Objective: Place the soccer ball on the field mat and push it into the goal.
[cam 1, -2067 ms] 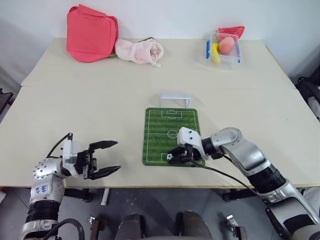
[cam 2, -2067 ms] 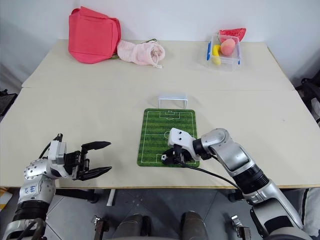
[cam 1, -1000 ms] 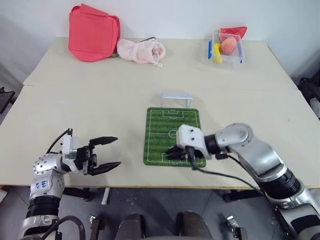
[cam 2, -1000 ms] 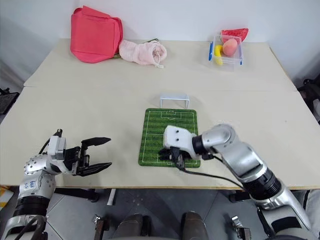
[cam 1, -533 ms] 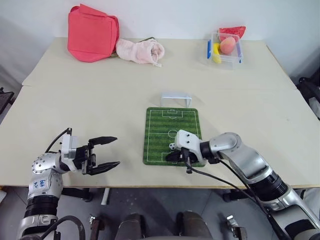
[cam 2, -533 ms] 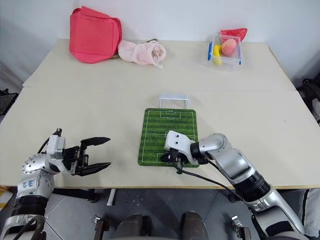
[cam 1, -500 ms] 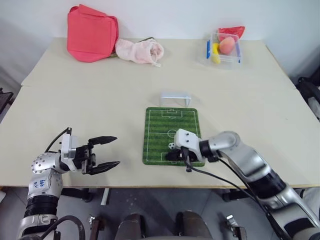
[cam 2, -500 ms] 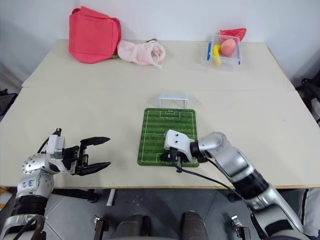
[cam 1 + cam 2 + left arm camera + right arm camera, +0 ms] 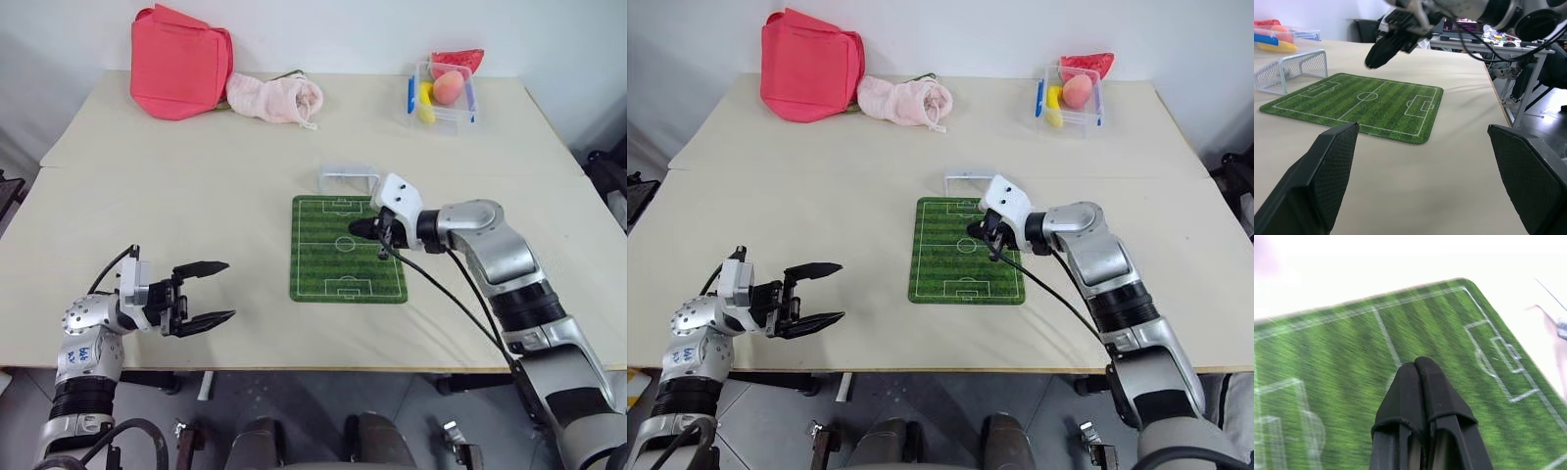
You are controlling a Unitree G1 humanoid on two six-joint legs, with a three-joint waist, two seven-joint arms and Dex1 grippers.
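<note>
The field mat (image 9: 323,264) lies flat on the tabletop (image 9: 196,196), roughly in the middle and towards the near edge. The goal (image 9: 347,178) stands just beyond the mat's far short edge, its mouth facing the mat.

The right gripper (image 9: 359,230) is pressed together with nothing between its fingers. It hangs over the far half of the mat, near the centre circle, pointing towards the robot's left. The right wrist view shows the two black fingertips (image 9: 1418,369) closed against each other above the striped green and the white lines.

The left gripper (image 9: 211,292) stands spread apart and empty over the near left part of the tabletop, well away from the mat and pointing towards it. Its two fingers (image 9: 1327,171) frame mostly bare tabletop in the left wrist view, with the mat and the goal beyond them.

I cannot place the soccer ball with certainty. A small pale shape behind the goal's netting in the left wrist view may be it.

At the far side of the tabletop lie a red bag (image 9: 181,64), a pink cloth (image 9: 274,96) just beside it, and a clear box (image 9: 441,93) with fruit in it
</note>
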